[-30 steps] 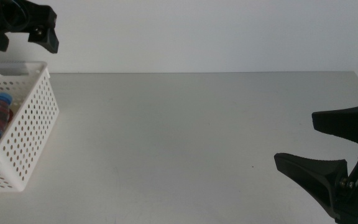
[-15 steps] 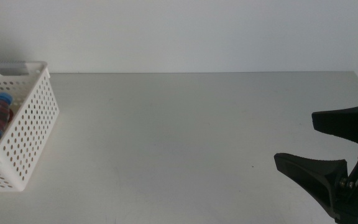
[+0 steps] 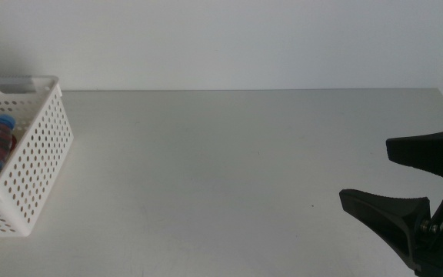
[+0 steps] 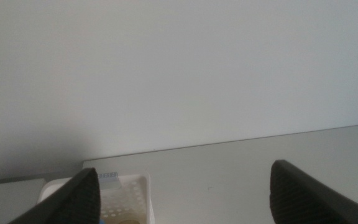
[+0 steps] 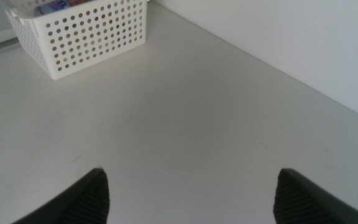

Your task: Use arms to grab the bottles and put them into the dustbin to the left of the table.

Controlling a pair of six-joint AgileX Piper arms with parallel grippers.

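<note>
The white perforated dustbin [image 3: 41,154] stands at the table's [image 3: 229,169] left edge. Inside it lies a small bottle with a blue cap [image 3: 1,129], with something red beside it. The right wrist view shows the dustbin [image 5: 86,34] far ahead, with a bottle label [image 5: 51,7] just visible over its rim. My right gripper [image 3: 365,173] hovers open and empty near the front right of the table. My left gripper [image 4: 185,186] is out of the middle view. It is open and empty, high above the dustbin [image 4: 126,182].
A plain white wall runs behind the table's far edge. No bottles lie on the tabletop in any view.
A second ago the left gripper showed at the top left corner above the dustbin; it has since lifted out of the middle view. The right gripper has not moved.
</note>
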